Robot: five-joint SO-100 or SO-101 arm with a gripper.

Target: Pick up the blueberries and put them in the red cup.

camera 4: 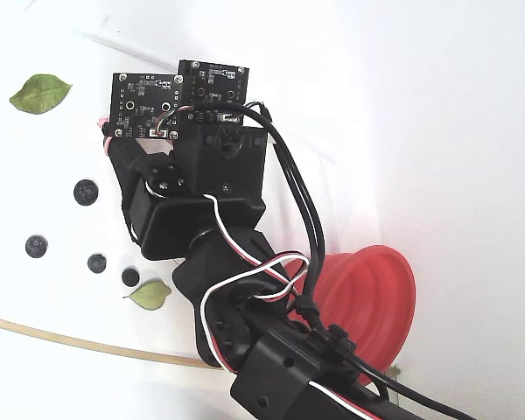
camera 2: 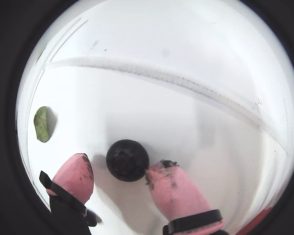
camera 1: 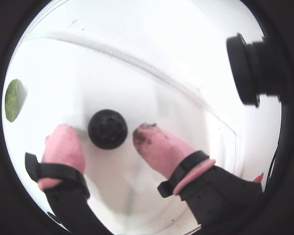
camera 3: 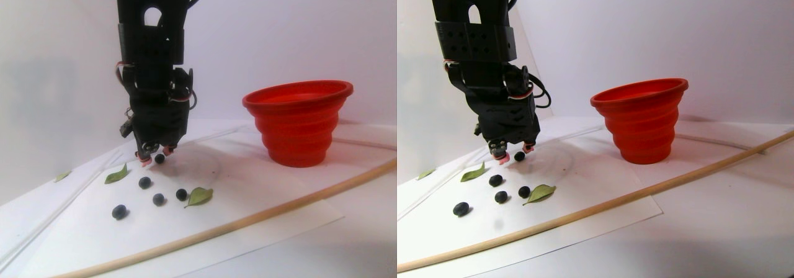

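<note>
In both wrist views the claw [camera 1: 105, 134] stands open, its pink rubbery fingertips [camera 2: 174, 188] flanking a round matte blueberry [camera 2: 127, 160] without clamping it. In the stereo pair, the ribbed red cup [camera 3: 298, 123] stands well right of the claw, its inside partly visible.

Bright, even light washes the white table [camera 4: 437, 105] nearly to glare, both wrist views are fisheye-ringed in black with soft edges, and a faint shadow lies left of the red cup [camera 3: 298, 123].

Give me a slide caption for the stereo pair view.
Open gripper straddles one blueberry on white paper; four more berries and the red cup wait nearby.
</note>
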